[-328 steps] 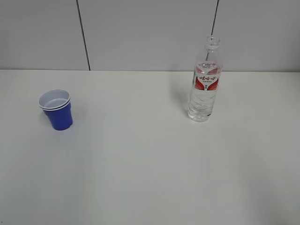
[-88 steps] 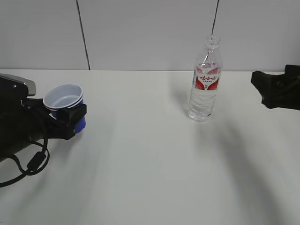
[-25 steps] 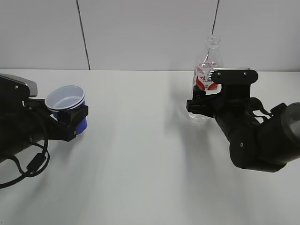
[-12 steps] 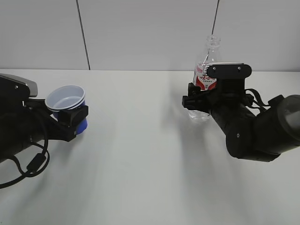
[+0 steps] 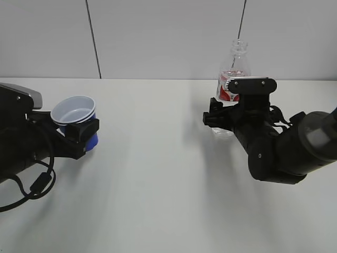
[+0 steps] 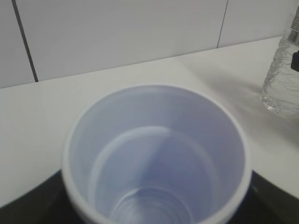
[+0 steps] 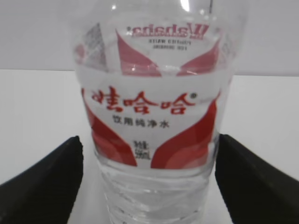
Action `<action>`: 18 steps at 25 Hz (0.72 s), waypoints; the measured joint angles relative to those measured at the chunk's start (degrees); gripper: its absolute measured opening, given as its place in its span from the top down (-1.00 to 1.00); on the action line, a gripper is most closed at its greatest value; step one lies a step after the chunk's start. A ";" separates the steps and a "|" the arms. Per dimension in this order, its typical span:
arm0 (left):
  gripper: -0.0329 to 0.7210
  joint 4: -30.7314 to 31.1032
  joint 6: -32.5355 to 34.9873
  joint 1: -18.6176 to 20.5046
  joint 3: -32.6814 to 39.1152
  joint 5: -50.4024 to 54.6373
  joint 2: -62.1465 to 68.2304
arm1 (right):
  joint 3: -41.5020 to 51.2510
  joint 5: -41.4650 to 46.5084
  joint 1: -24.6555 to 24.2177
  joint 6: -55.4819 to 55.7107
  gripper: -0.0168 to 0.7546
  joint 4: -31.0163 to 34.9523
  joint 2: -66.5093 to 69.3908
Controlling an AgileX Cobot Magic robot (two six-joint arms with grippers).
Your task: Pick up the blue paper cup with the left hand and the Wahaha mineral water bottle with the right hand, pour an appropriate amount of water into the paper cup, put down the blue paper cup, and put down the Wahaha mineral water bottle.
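Observation:
The blue paper cup (image 5: pixel 77 117), white inside and empty, is held slightly above the table by my left gripper (image 5: pixel 80 136), which grips it just below the rim. In the left wrist view the cup (image 6: pixel 156 154) fills the frame, with black fingers (image 6: pixel 39 198) at both lower corners. The Wahaha mineral water bottle (image 5: pixel 235 58) stands upright at the back right, capless, with clear water (image 7: pixel 149 191) inside. My right gripper (image 5: pixel 222 119) is open around it. Its fingers (image 7: pixel 51 177) flank the bottle (image 7: pixel 154 116) just below the label, with a small gap on the left.
The white table (image 5: pixel 158 190) stretches between the two arms. A grey panelled wall (image 5: pixel 163 37) stands right behind the bottle. The bottle also shows at the right edge of the left wrist view (image 6: pixel 282 79).
My right gripper has moved slightly down and to the left over the last second, and its fingers now sit on either side of the bottle. The left gripper holds the cup still.

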 joint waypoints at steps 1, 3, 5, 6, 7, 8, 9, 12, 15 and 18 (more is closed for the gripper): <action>-0.55 0.00 0.00 0.00 0.00 0.00 0.00 | 0.00 -0.63 0.00 0.15 -0.76 0.00 0.29; -0.55 0.45 0.00 0.00 0.00 0.00 0.00 | 0.00 -1.02 -0.14 0.32 -0.76 -0.11 0.71; -0.55 0.83 0.00 0.00 0.00 0.04 0.00 | -0.06 -1.31 -0.27 0.42 -0.76 -0.11 0.71; -0.55 0.94 0.00 0.00 0.00 0.04 0.00 | -0.06 -1.58 -0.42 0.42 -0.76 -0.19 0.71; -0.55 1.06 0.00 0.00 0.00 0.04 0.00 | -0.06 -1.88 -0.67 0.42 -0.76 -0.25 0.71; -0.55 1.06 0.00 0.00 0.00 0.04 0.00 | -0.06 -2.15 -1.01 0.56 -0.76 -0.76 0.71; -0.55 1.15 0.00 0.00 0.00 0.04 0.00 | -0.06 -2.26 -1.23 0.69 -0.75 -1.47 0.71; -0.55 1.15 0.00 0.00 0.00 0.04 0.00 | -0.06 -2.26 -2.35 2.47 -0.74 -3.89 0.71; -0.55 1.28 0.00 0.00 0.00 0.04 0.00 | -0.06 -2.26 -2.58 3.20 -0.73 -4.77 0.71; -0.55 1.28 -0.02 0.00 0.00 0.04 0.00 | -0.63 -3.09 -2.58 3.31 -0.72 -4.90 1.47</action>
